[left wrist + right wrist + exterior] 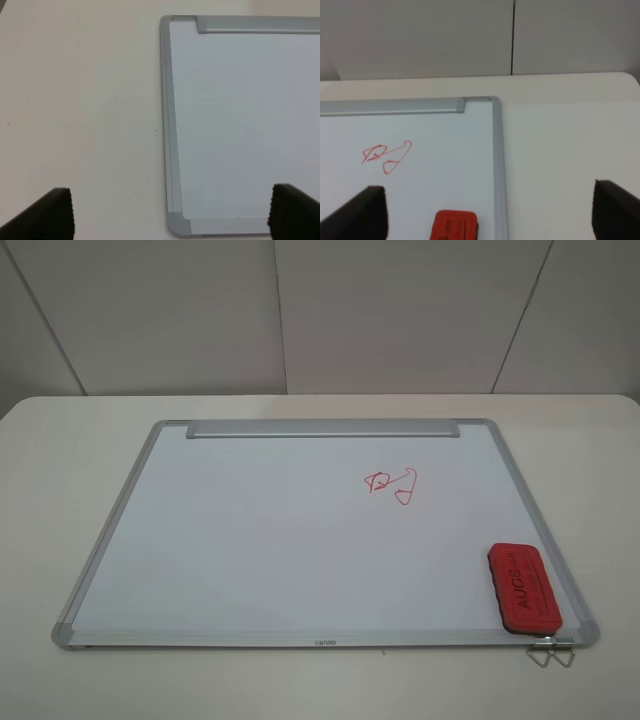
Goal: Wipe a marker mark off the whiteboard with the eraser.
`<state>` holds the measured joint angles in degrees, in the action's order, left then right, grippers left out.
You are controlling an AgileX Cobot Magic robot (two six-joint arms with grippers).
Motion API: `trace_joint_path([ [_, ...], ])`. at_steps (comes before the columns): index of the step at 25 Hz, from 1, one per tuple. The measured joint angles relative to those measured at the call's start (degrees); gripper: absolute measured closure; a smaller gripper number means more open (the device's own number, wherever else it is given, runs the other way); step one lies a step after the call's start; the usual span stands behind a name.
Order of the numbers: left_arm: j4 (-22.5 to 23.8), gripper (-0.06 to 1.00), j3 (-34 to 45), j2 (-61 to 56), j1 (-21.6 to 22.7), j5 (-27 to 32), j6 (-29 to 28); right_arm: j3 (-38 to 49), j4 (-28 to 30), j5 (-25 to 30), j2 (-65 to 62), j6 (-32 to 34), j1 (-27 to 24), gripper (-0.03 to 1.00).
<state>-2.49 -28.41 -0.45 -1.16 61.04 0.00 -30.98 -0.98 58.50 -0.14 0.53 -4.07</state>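
Observation:
The whiteboard [280, 540] lies flat on the table with its silver strip [322, 428] along the far edge. The eraser [522, 590], red with "AUCS" lettering, rests on the board's near right corner and also shows in the right wrist view [455, 226]. The only writing in view is a red scribble of small triangles and a loop [393, 483] [386, 156]. The character-like marker mark is this scribble. My left gripper [172, 215] is open over the board's left corner [177, 225]. My right gripper [488, 215] is open, just back from the eraser. Neither arm shows in the exterior high view.
A small wire clip [552, 652] sticks out under the board's near right corner. The white table [60, 490] extends past the board on every side. Grey wall panels [320, 310] stand behind the table's far edge.

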Motion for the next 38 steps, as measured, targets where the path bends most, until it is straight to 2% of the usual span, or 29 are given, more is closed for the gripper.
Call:
trace_joint_path([
  [5,0.0,0.17,0.0,0.0,0.0,0.0,0.0,0.7,0.2,2.1,-0.2,0.0,0.0,0.23],
  [38,0.0,0.17,0.0,0.0,0.0,0.0,0.0,1.2,1.0,2.2,-0.2,0.0,0.0,0.23],
])
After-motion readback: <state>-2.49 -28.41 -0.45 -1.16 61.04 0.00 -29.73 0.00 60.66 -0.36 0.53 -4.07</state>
